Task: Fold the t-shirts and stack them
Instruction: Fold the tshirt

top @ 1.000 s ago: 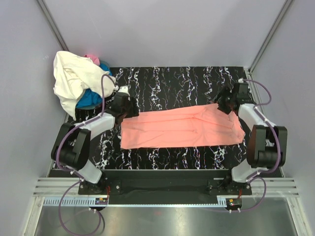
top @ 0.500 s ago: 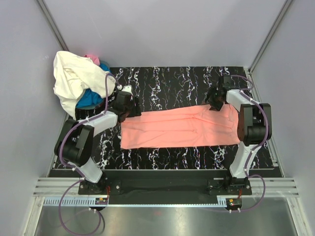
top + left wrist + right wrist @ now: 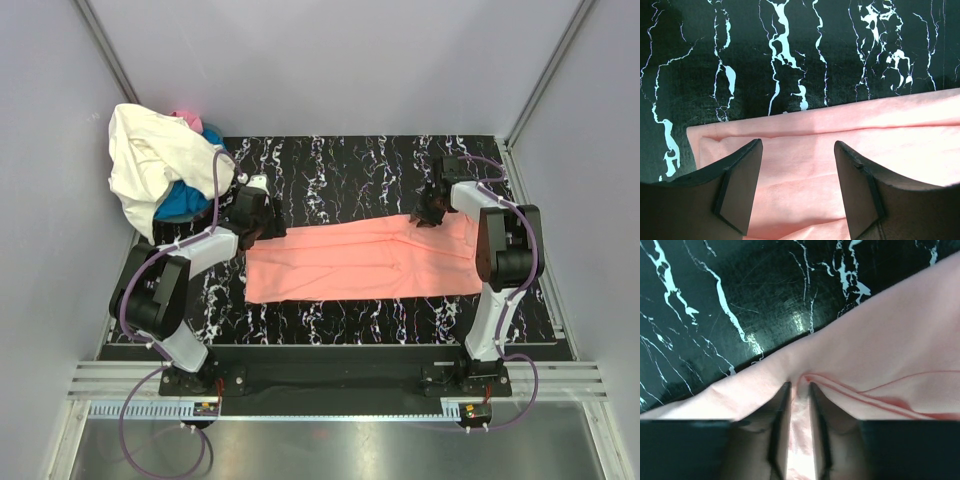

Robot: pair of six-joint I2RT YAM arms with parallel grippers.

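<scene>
I see the salmon-pink shirt (image 3: 365,262) lying flat as a long folded band across the desk (image 3: 340,170), with a small ridge bunched at its far right edge. The cream-white shirt (image 3: 150,165) is heaped at the far left corner over the blue shirt (image 3: 180,203), with hot pink cloth (image 3: 185,118) peeking out behind.

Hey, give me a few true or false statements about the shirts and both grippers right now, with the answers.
1. The salmon shirt lies spread flat on the table. True.
2. The left gripper is clamped on the cream shirt. False: it is open over the salmon shirt's left end.
3. The right gripper pinches a fold at the salmon shirt's far edge. True.
4. The blue shirt lies on top of the cream shirt. False: it peeks out from under the cream shirt in the pile at the far left.
</scene>
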